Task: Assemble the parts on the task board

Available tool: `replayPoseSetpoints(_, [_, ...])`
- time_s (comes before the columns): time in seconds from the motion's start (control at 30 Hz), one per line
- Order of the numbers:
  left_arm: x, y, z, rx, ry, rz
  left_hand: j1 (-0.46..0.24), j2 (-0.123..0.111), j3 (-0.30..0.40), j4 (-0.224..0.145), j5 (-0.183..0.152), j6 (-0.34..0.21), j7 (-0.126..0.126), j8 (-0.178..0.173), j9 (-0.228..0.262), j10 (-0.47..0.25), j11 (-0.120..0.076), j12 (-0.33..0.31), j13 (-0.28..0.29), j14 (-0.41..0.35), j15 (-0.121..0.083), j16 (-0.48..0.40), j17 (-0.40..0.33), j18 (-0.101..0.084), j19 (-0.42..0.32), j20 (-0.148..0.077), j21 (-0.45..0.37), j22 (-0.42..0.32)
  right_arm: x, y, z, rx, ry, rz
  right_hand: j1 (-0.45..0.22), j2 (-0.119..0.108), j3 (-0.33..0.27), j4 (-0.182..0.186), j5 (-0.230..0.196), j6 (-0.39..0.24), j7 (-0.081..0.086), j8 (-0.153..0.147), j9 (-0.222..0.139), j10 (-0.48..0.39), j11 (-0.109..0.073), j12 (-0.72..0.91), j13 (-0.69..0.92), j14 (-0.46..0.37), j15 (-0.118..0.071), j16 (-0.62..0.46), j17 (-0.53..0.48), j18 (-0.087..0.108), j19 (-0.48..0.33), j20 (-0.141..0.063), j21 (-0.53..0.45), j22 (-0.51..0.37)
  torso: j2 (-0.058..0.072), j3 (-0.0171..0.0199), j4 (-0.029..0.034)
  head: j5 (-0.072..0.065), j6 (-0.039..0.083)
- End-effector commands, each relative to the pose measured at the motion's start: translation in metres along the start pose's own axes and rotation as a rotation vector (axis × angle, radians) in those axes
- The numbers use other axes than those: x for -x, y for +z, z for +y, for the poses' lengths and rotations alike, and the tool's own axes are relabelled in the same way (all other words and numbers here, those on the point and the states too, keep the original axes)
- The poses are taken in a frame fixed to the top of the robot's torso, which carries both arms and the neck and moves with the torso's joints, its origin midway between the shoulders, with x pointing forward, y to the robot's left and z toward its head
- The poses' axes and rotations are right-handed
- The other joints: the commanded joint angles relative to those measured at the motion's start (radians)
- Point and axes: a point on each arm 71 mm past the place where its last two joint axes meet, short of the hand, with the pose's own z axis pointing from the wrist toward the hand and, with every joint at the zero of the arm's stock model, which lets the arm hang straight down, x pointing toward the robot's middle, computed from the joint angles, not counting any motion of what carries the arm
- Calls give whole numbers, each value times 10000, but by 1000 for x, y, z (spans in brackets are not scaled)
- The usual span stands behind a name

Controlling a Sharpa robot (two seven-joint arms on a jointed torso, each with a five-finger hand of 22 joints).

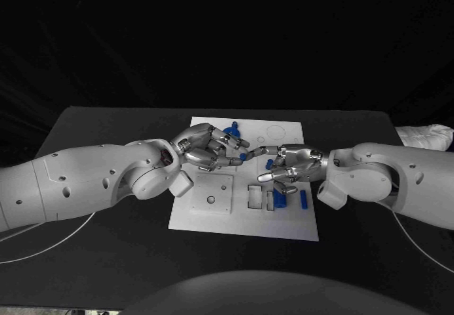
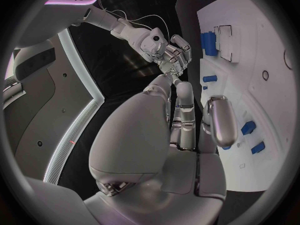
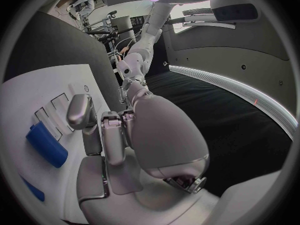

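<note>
Over the task board, left hand and right hand seem to share one blue part, grips unclear; next, probably seating it.

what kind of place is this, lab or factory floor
Most likely a robotics lab or demo cell, not a factory line. A black table carries just a white task board with small blue parts, worked by the left robot hand and right robot hand against a dark backdrop.
</note>
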Motion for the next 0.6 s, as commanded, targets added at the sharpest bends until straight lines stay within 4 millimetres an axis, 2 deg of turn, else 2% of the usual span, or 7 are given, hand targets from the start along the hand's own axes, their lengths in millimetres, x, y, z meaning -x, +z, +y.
replayPoseSetpoints(0.03, [-3, 1, -2, -82, -138, 180, 21, 116, -73, 0, 44, 50, 32, 58, 14, -73, 12, 59, -11, -51, -16, -60, -16, 63, -69, -18, -57, 1829, -2, 1, -1, -111, 26, 212, -69, -15, 59, 19, 13, -312, 7, -143, -143, 78, -170, -72, 546, 964, 69, -8, 2602, 108, -86, 7, -71, 1351, 0, 1, -1, -1, 0])
replayPoseSetpoints(0.27, [-4, 2, -2, -156, -222, 217, 27, 116, -76, -4, 48, 47, 31, 57, 15, -76, 12, 60, -13, -53, -16, -60, -17, 63, -69, -17, -56, 1829, -5, 3, -1, -194, 113, 458, -110, -34, 59, 56, -20, -714, 57, -418, -464, 17, -154, -113, 511, 932, 86, -30, 2585, 129, -190, 25, -175, 1320, -1, 0, 5, -14, 0])
replayPoseSetpoints(0.4, [-5, 3, -3, -165, -247, 229, 32, 115, -79, -8, 50, 44, 31, 55, 15, -79, 12, 61, -15, -56, -16, -62, -21, 64, -71, -17, -59, 1828, -7, 5, -1, -201, 185, 568, -110, -40, 63, 57, -27, -883, 7, -800, -718, -18, -150, -137, 491, 911, 92, -44, 2574, 142, -255, 31, -239, 1302, 0, 2, 4, -4, 0])
replayPoseSetpoints(0.6, [-5, 3, -3, -141, -254, 232, 57, 116, -90, -23, 62, 32, 31, 49, 18, -92, 11, 66, -24, -63, -16, -64, -22, 64, -73, -16, -60, 1828, -8, 7, 0, -179, 259, 687, -106, -41, 67, 54, -28, -872, -24, -772, -731, -35, -148, -149, 481, 889, 95, -60, 2562, 154, -308, 33, -291, 1286, 1, -5, -4, 3, 0])
